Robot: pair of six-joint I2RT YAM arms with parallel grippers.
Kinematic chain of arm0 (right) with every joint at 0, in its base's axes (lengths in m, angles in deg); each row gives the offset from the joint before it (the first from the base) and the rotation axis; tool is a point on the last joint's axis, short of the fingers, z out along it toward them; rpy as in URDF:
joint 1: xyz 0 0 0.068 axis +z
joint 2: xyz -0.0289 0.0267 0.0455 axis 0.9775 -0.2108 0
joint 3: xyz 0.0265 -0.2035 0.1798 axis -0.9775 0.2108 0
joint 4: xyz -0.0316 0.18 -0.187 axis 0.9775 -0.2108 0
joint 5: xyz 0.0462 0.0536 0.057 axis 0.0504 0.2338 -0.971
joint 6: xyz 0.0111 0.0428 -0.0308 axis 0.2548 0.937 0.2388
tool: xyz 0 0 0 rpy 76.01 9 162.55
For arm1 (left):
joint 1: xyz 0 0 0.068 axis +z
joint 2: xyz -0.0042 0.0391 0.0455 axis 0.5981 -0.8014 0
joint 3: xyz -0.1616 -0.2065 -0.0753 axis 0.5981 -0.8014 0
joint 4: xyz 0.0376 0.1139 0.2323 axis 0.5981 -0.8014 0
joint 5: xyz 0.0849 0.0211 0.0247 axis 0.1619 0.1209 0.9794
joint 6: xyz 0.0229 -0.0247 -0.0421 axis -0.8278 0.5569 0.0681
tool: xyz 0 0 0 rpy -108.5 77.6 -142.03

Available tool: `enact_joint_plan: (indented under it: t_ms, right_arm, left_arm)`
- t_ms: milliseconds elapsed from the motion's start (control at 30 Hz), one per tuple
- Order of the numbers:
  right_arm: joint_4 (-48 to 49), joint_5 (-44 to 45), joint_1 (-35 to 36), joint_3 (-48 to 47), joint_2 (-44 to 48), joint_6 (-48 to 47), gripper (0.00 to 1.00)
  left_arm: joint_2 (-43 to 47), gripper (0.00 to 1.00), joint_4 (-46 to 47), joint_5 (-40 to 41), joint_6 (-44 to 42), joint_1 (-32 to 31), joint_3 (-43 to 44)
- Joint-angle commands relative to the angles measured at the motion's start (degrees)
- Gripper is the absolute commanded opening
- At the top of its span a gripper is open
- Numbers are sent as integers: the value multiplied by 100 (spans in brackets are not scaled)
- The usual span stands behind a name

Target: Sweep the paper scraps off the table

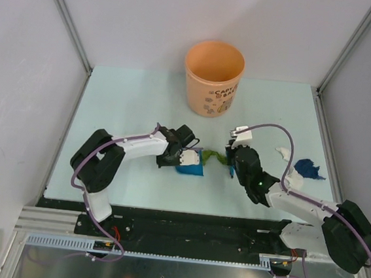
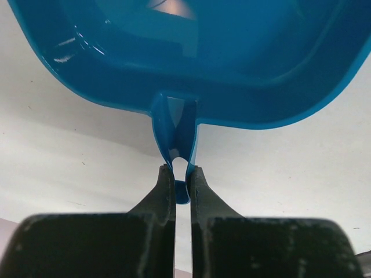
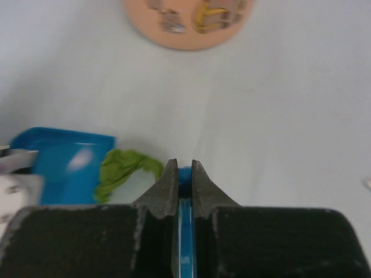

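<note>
Little is swept yet: a crumpled green paper scrap (image 3: 124,171) lies just left of the right gripper's (image 3: 184,169) jaws, at the glossy blue plastic dustpan's (image 3: 58,162) lip. A white scrap (image 1: 283,152) and a blue scrap (image 1: 307,169) sit well to their right on the smooth mint table (image 1: 130,101). Those jaws pinch a thin blue brush handle (image 3: 184,249); the left gripper's (image 2: 181,172) pinch the dustpan's looped handle.

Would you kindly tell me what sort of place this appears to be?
Most likely a robot test cell: plain grey walls box in a pale green table, the left arm and right arm are bolted to a rail at its near edge, and an orange bucket stands as a prop.
</note>
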Motion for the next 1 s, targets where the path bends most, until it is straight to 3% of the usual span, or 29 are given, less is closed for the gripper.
enact_joint_plan:
  t_ms: [0,167,367,700,967]
  right_arm:
    - [996,-951,432,-231,-203,435,0]
    - [1148,-1245,968,-793,-537,296,0]
    - [614,-605,1233,-1040,-214,-21,0]
    - [-952,1163,1215,-1031,1922,-468,0]
    - [-2033,1823,732,-917,3222,-452,0]
  left_arm:
    - [-110,0,-112,-229,96,-50,171]
    - [-180,0,-120,-316,157,-50,250]
    - [-93,0,-120,-509,236,-33,259]
    - [522,0,-103,-1247,527,90,593]
    - [1181,0,-199,-1082,580,91,1163]
